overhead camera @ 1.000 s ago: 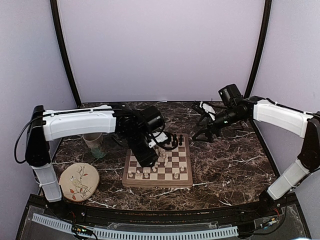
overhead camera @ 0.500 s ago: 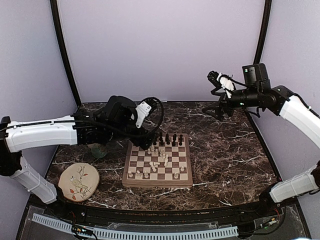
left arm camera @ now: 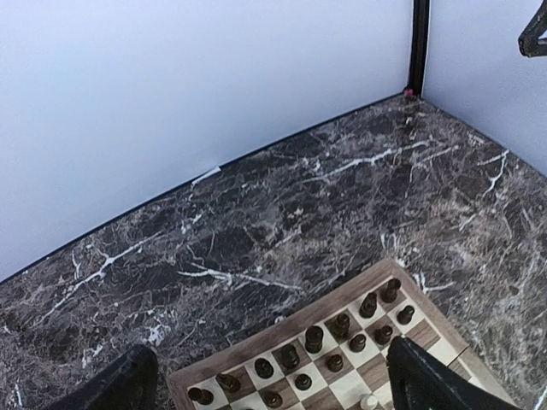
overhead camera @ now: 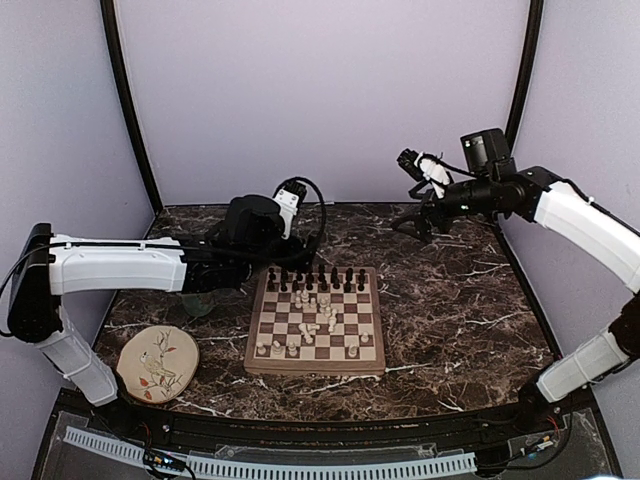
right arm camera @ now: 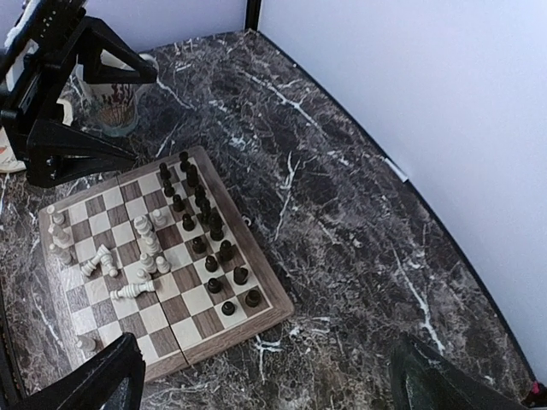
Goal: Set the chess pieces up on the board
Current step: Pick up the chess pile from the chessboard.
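Note:
The board [overhead camera: 315, 367] lies at mid-table. Dark chess pieces [overhead camera: 315, 280] stand in its two far rows. Cream pieces [overhead camera: 320, 308] crowd the middle, some of them toppled, and a few [overhead camera: 276, 348] stand in the near row. My left gripper [overhead camera: 278, 262] hangs open and empty just behind the board's far-left corner; its wrist view looks down on the dark pieces [left arm camera: 314, 338] and the board's border [left arm camera: 281, 328]. My right gripper [overhead camera: 410, 224] is open and empty, raised high over the back right. Its wrist view takes in the whole board [right arm camera: 261, 274], a cream piece lying flat [right arm camera: 128, 290] and the left gripper [right arm camera: 60, 102].
A mug [overhead camera: 193, 292] stands left of the board, partly behind the left arm, and shows again in the right wrist view [right arm camera: 115, 107]. A round bird-patterned plate [overhead camera: 158, 362] lies at the front left. Dark marble table [overhead camera: 450, 320] stretches to the right of the board.
The left gripper has pulled back from low over the board's middle to behind its far-left corner and opened wide. The right gripper has risen higher and opened slightly wider.

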`<state>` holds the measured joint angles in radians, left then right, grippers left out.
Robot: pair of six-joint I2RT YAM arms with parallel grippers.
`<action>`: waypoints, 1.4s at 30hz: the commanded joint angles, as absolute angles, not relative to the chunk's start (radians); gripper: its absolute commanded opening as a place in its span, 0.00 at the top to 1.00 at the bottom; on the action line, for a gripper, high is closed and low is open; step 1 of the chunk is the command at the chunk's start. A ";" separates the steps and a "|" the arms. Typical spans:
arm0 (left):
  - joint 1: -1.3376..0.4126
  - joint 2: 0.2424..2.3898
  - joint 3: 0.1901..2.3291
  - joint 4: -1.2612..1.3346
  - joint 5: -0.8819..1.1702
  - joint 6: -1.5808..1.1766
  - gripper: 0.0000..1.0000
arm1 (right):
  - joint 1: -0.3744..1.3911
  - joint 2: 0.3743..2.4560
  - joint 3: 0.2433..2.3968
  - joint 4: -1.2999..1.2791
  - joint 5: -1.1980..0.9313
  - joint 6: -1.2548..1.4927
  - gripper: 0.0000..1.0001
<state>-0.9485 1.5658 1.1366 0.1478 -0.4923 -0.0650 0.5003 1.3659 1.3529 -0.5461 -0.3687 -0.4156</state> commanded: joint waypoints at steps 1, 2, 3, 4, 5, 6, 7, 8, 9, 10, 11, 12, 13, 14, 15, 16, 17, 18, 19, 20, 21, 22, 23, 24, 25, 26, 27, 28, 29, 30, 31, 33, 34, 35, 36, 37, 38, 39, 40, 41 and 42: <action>-0.938 1.569 1.097 0.124 -0.462 -0.096 0.10 | 0.488 1.486 1.353 -0.573 -0.445 -0.434 0.04; -0.933 1.557 1.076 0.118 -0.428 -0.097 0.18 | 0.490 1.525 1.379 -0.597 -0.460 -0.444 0.10; -0.923 1.544 1.069 0.100 -0.383 -0.102 0.30 | 0.494 1.556 1.405 -0.617 -0.468 -0.462 0.17; -0.910 1.533 1.068 0.068 -0.327 -0.119 0.44 | 0.502 1.581 1.417 -0.626 -0.470 -0.492 0.22; -0.890 1.523 1.069 0.029 -0.267 -0.142 0.53 | 0.514 1.601 1.422 -0.626 -0.466 -0.514 0.27; -0.871 1.511 1.066 -0.008 -0.213 -0.165 0.59 | 0.531 1.627 1.426 -0.627 -0.468 -0.532 0.32; -0.857 1.499 1.052 -0.032 -0.167 -0.179 0.61 | 0.553 1.647 1.431 -0.630 -0.476 -0.550 0.38; -0.846 1.480 1.026 -0.039 -0.127 -0.179 0.61 | 0.578 1.664 1.438 -0.633 -0.481 -0.558 0.43; -0.839 1.464 1.001 -0.043 -0.074 -0.164 0.61 | 0.605 1.689 1.445 -0.640 -0.483 -0.563 0.46; -0.835 1.446 0.979 -0.049 -0.021 -0.123 0.62 | 0.632 1.705 1.452 -0.647 -0.480 -0.563 0.49; -0.835 1.438 0.966 -0.067 0.029 -0.078 0.61 | 0.658 1.722 1.458 -0.654 -0.480 -0.564 0.52; -0.834 1.435 0.953 -0.093 0.070 -0.035 0.61 | 0.676 1.736 1.463 -0.663 -0.489 -0.563 0.54; -0.834 1.436 0.948 -0.117 0.100 0.005 0.60 | 0.686 1.749 1.471 -0.671 -0.506 -0.560 0.56; -0.834 1.440 0.943 -0.138 0.121 0.042 0.59 | 0.690 1.762 1.478 -0.680 -0.531 -0.557 0.57; -0.834 1.447 0.945 -0.159 0.145 0.080 0.57 | 0.690 1.770 1.487 -0.692 -0.553 -0.556 0.58; -0.834 1.459 0.952 -0.183 0.163 0.109 0.55 | 0.691 1.779 1.493 -0.704 -0.571 -0.558 0.60; -0.834 1.476 0.971 -0.215 0.178 0.138 0.54 | 0.690 1.783 1.495 -0.714 -0.583 -0.561 0.61; -0.834 1.499 0.991 -0.249 0.188 0.164 0.53 | 0.690 1.784 1.496 -0.721 -0.591 -0.563 0.62; -0.834 1.525 1.021 -0.292 0.184 0.184 0.54 | 0.690 1.781 1.490 -0.724 -0.592 -0.564 0.63; -0.834 1.549 1.050 -0.343 0.176 0.202 0.55 | 0.690 1.774 1.481 -0.723 -0.592 -0.565 0.64; -0.834 1.572 1.079 -0.375 0.176 0.214 0.56 | 0.690 1.766 1.468 -0.720 -0.593 -0.565 0.65; -0.833 1.584 1.095 -0.386 0.187 0.227 0.57 | 0.690 1.754 1.454 -0.714 -0.591 -0.566 0.66; -0.833 1.588 1.097 -0.382 0.201 0.241 0.59 | 0.690 1.743 1.439 -0.712 -0.591 -0.566 0.67; -0.833 1.588 1.091 -0.364 0.214 0.244 0.59 | 0.690 1.732 1.426 -0.712 -0.591 -0.569 0.68; -0.833 1.588 1.085 -0.341 0.219 0.247 0.59 | 0.690 1.722 1.413 -0.714 -0.589 -0.574 0.68; -0.833 1.591 1.082 -0.325 0.223 0.248 0.60 | 0.690 1.712 1.398 -0.717 -0.589 -0.578 0.69; -0.833 1.594 1.083 -0.310 0.229 0.249 0.61 | 0.689 1.702 1.382 -0.716 -0.588 -0.581 0.69; -0.833 1.600 1.087 -0.298 0.233 0.247 0.62 | 0.688 1.694 1.366 -0.713 -0.585 -0.581 0.70; -0.833 1.609 1.095 -0.290 0.240 0.242 0.63 | 0.687 1.685 1.345 -0.706 -0.585 -0.580 0.70; -0.833 1.621 1.106 -0.283 0.249 0.230 0.63 | 0.685 1.678 1.329 -0.698 -0.587 -0.574 0.71; -0.833 1.636 1.122 -0.282 0.259 0.216 0.64 | 0.682 1.671 1.313 -0.690 -0.586 -0.565 0.71; -0.834 1.671 1.163 -0.293 0.277 0.174 0.66 | 0.675 1.657 1.289 -0.676 -0.586 -0.552 0.71; -0.834 1.693 1.180 -0.292 0.274 0.145 0.67 | 0.669 1.650 1.279 -0.669 -0.587 -0.549 0.72; -0.834 1.706 1.191 -0.282 0.265 0.115 0.67 | 0.662 1.642 1.269 -0.662 -0.587 -0.545 0.72; -0.836 1.713 1.193 -0.264 0.252 0.087 0.66 | 0.655 1.634 1.261 -0.656 -0.586 -0.542 0.72; -0.837 1.718 1.193 -0.244 0.237 0.064 0.67 | 0.645 1.625 1.254 -0.648 -0.588 -0.539 0.72; -0.840 1.721 1.193 -0.230 0.225 0.046 0.67 | 0.636 1.618 1.249 -0.641 -0.591 -0.533 0.72; -0.840 1.725 1.193 -0.214 0.207 0.026 0.67 | 0.627 1.613 1.244 -0.636 -0.594 -0.528 0.72; -0.841 1.728 1.197 -0.205 0.188 0.007 0.67 | 0.620 1.609 1.241 -0.632 -0.599 -0.523 0.72; -0.841 1.733 1.201 -0.202 0.170 -0.008 0.67 | 0.615 1.608 1.237 -0.627 -0.602 -0.520 0.71; -0.841 1.736 1.203 -0.195 0.154 -0.019 0.67 | 0.612 1.605 1.233 -0.622 -0.603 -0.517 0.71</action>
<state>-0.8360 1.7363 1.1736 -0.2443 0.2146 0.0753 0.6338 1.6436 1.2503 -0.6765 -0.5793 -0.5423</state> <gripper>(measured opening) 0.331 0.284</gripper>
